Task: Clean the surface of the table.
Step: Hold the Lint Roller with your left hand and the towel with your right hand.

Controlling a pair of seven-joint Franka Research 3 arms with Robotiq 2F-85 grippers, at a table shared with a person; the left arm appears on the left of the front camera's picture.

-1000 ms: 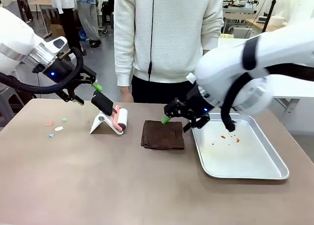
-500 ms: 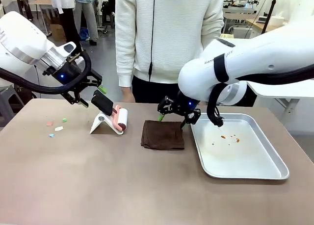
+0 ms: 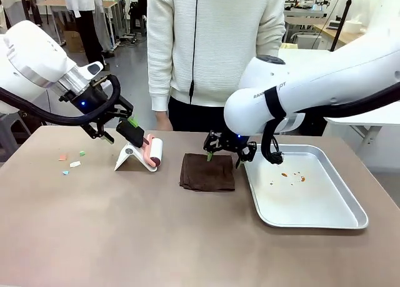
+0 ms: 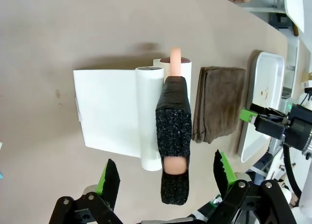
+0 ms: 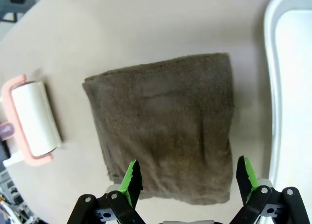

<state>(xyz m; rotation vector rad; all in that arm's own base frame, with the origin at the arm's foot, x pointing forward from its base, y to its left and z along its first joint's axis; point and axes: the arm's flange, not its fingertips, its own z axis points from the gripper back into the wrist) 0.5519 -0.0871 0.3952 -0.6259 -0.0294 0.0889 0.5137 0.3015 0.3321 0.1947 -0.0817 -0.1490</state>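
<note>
The brownish table [image 3: 156, 237] carries a folded brown cloth [image 3: 208, 172] at its middle. A lint roller [image 3: 154, 153] with a black handle [image 3: 131, 134] leans on a white stand [image 3: 127, 157]. My left gripper [image 3: 117, 128] is open just above the handle's upper end. In the left wrist view the open left gripper [image 4: 165, 166] has its fingers on either side of the handle [image 4: 173, 131]. My right gripper [image 3: 225, 156] hovers open over the cloth's far edge. The right wrist view looks straight down past the right gripper [image 5: 188, 174] onto the cloth [image 5: 163, 121].
A silver tray [image 3: 331, 221] with a few crumbs [image 3: 292, 174] lies right of the cloth. Small coloured paper scraps [image 3: 72, 163] sit on the table's left part. A person in a white sweater [image 3: 212, 43] stands at the far edge, one hand [image 3: 161, 120] near the roller.
The left gripper has come down and right toward the roller's handle. The right gripper has come down and turned above the cloth. Both stayed open.
</note>
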